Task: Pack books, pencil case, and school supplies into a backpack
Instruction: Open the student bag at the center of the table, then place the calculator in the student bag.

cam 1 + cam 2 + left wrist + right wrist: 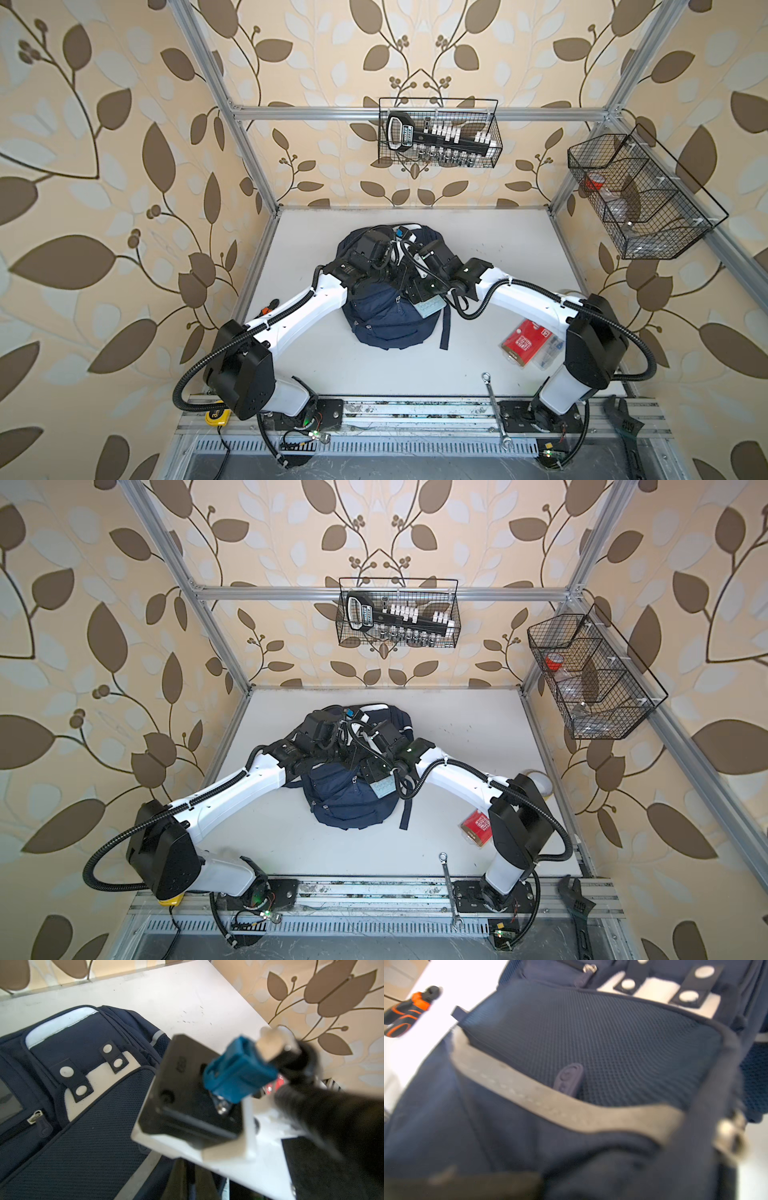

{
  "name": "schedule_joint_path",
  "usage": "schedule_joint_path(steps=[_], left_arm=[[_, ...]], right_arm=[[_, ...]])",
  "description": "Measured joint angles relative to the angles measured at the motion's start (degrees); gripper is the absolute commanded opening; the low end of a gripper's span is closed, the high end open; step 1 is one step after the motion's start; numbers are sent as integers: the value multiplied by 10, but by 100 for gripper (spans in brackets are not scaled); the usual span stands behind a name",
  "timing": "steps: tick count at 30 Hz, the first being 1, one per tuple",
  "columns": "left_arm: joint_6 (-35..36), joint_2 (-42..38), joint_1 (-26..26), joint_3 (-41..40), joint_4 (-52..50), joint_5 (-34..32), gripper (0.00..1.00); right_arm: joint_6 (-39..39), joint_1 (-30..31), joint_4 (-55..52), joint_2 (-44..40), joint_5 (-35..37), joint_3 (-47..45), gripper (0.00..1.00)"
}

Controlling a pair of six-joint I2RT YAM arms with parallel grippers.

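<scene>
The navy backpack (386, 320) (349, 800) lies in the middle of the table with both arms over it. Its mesh front pocket (581, 1039) and a grey stripe (571, 1111) fill the right wrist view. A pale blue calculator (430, 308) (384, 788) sticks out on the backpack's right side, right under my right gripper (420, 296). Its jaws stand wide open. My left gripper (193, 1180) is over the backpack (83, 1126), its fingers together. The clear box with the red label (525, 343) lies on the table at the right. Books and pencil case are out of view.
Orange-handled pliers (268, 308) (406, 1014) lie left of the backpack. A spanner (494, 411) and an adjustable wrench (623, 419) sit at the front edge, and a yellow tape measure (218, 417) at the front left. Wire baskets (438, 133) (640, 195) hang on the walls.
</scene>
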Motion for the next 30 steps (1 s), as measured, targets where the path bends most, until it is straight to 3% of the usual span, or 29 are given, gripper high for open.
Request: schedule_joint_path(steps=[3,9,11,14,18,23,30], left_arm=[[-14,0,-3,-1,13,-5,0],[-34,7,-14,-1,21,-2,0],[-38,14,-18,-1,23,-1,0],[-42,22,-18,3,23,2,0],[-45,36,-18,18,19,5,0],[-46,45,-18,26,16,12,0],[-46,51,-18,30,12,17,0]], right_arm=[[14,-2,22,-33,18,-31,100],[53,-3,34,-221,60,-87,99],[73,-3,39,-267,73,-95,90],[115,6,47,-332,91,-170,48],[179,10,28,-410,101,-315,20],[214,-5,25,-409,90,-360,15],[215,-7,80,-298,60,-339,13]])
